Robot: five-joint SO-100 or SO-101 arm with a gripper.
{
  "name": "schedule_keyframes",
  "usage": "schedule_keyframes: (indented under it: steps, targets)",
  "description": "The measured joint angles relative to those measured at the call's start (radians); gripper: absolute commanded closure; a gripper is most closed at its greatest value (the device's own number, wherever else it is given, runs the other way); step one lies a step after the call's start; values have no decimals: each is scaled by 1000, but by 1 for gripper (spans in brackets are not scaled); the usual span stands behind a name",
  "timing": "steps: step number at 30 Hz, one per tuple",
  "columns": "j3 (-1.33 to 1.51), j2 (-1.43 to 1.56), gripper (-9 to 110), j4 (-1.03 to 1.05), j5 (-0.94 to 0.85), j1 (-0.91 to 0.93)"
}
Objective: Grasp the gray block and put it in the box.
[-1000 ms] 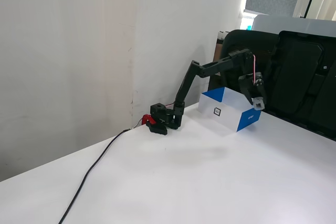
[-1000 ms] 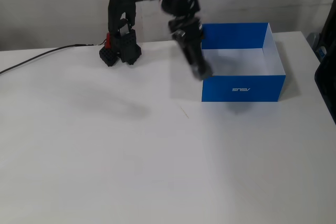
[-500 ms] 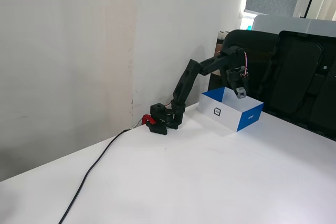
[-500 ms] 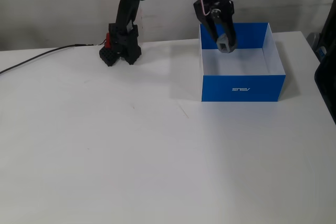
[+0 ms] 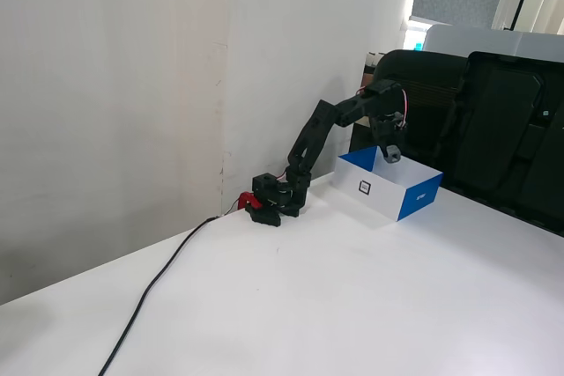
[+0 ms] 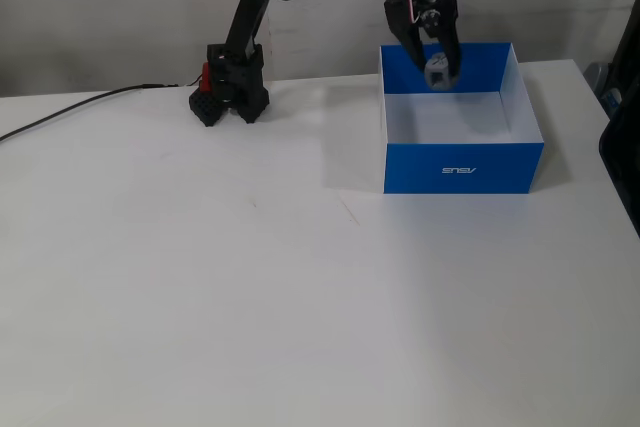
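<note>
Block (image 6: 437, 70) clamped in the jaws, held over the box (image 6: 462, 167) nr its back wall. Best to part the jaws w/ block well inside rim.

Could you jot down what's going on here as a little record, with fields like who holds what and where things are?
arm: black, base clamped at the table's back edge, reaching right in the front fixed view
gripper: pointing down, above the box opening
block: gray, held between the fingers, not yet released
box: blue and white outside and inside, open top, standing on the table; looks empty
cable: dark, running across the table from the arm's base
stage: block carried over the box, drop still to come
</note>
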Motion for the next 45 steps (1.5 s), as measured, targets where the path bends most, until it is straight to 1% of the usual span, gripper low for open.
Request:
schedule_keyframes:
  steps: [3,8,9,15,23,30,38,45]
  targets:
    - [-9,0,78,0,0,0]
    - [-11,0,99,0,-9,-9]
    - [-11,0,101,0,-11,-9]
    - [-11,0,101,8,-14,-67]
    - [-11,21,101,8,-14,-233]
    - [72,149,101,8,-14,-462]
    - [130,166,101,8,-12,-787]
    - [137,166,101,8,2,-966]
